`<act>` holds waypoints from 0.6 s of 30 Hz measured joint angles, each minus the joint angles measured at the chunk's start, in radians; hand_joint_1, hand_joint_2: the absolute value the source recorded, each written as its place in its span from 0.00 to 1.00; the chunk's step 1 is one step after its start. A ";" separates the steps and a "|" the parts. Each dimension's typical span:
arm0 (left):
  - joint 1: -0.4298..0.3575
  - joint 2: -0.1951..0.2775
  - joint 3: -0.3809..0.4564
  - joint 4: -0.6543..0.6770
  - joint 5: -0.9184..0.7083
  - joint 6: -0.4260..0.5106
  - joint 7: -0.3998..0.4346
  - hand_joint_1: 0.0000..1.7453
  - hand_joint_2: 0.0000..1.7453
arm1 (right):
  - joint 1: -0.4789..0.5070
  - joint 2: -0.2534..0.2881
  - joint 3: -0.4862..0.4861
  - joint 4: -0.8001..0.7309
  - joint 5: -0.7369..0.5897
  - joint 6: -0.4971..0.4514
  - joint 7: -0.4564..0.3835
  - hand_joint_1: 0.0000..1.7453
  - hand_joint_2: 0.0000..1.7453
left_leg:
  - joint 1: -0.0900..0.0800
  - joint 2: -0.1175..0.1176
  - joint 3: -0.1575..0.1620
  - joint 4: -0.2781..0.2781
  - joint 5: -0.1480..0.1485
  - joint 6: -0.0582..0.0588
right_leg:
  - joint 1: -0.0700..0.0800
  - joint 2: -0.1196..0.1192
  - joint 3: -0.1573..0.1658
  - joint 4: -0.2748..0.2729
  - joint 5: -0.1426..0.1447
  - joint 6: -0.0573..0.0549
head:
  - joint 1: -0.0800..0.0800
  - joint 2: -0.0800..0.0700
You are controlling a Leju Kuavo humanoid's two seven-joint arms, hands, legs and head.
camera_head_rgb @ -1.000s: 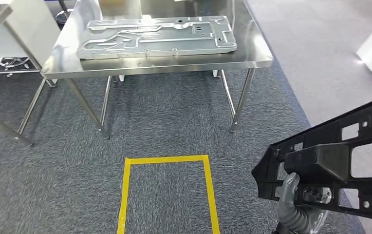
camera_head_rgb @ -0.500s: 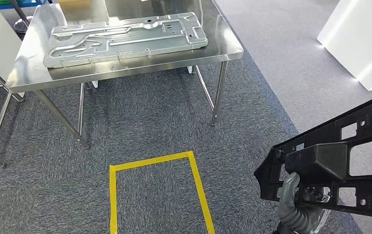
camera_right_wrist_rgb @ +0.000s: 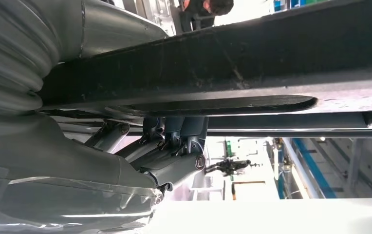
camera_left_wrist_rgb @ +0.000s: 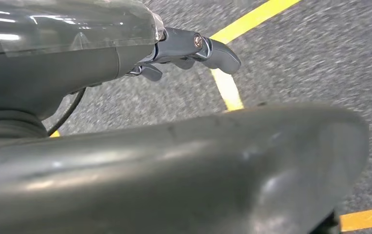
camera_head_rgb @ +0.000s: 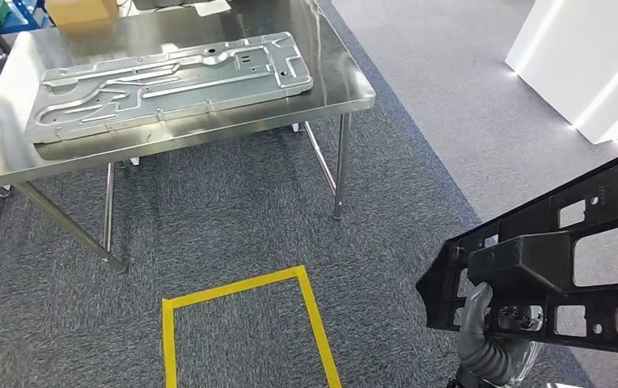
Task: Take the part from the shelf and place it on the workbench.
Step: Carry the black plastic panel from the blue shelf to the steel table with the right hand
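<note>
The right hand (camera_head_rgb: 490, 335) is clamped from below on the black part (camera_head_rgb: 556, 271), thumb up against the near end of the frame; the right wrist view shows its fingers (camera_right_wrist_rgb: 174, 134) hooked under a bar, which probably lets the long part ride level and clear of the body. The part is carried low at the robot's right, well apart from the workbench (camera_head_rgb: 346, 85). The left hand (camera_left_wrist_rgb: 189, 46) holds nothing, fingers loosely curled above the carpet, near yellow tape (camera_left_wrist_rgb: 228, 87). On the floor, a tape outline (camera_head_rgb: 241, 323) lies before the bench, likely a standing mark. A grey metal panel (camera_head_rgb: 168, 81) already occupies part of the benchtop, leaving much bare steel for placement.
</note>
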 joint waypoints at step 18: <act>-0.010 -0.002 0.008 0.000 0.038 0.005 0.008 0.00 0.00 | -0.006 -0.018 0.012 0.038 0.014 0.011 0.060 1.00 1.00 | 0.027 0.003 0.350 -0.152 -0.204 -0.036 | -0.039 -0.054 -0.288 0.064 0.222 0.057 | 0.006 0.000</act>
